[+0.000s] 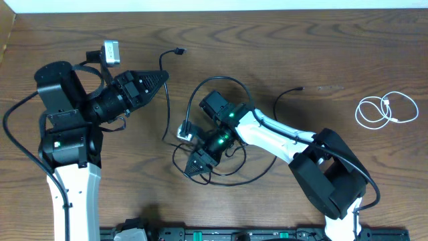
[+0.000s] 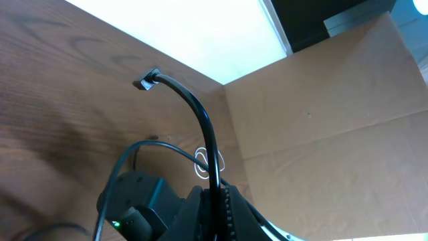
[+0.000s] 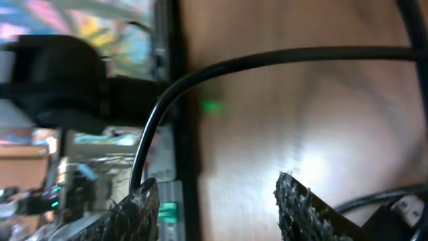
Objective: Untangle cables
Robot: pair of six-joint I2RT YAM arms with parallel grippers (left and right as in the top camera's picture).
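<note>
My left gripper pinches a black cable, its plug out beyond. My right gripper stands half open, a cable loop against one finger.

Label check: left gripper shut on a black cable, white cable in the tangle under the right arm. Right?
No. Overhead shows the white cable coiled alone at far right, apart from the tangle. Left gripper is indeed shut on a black cable.
</note>
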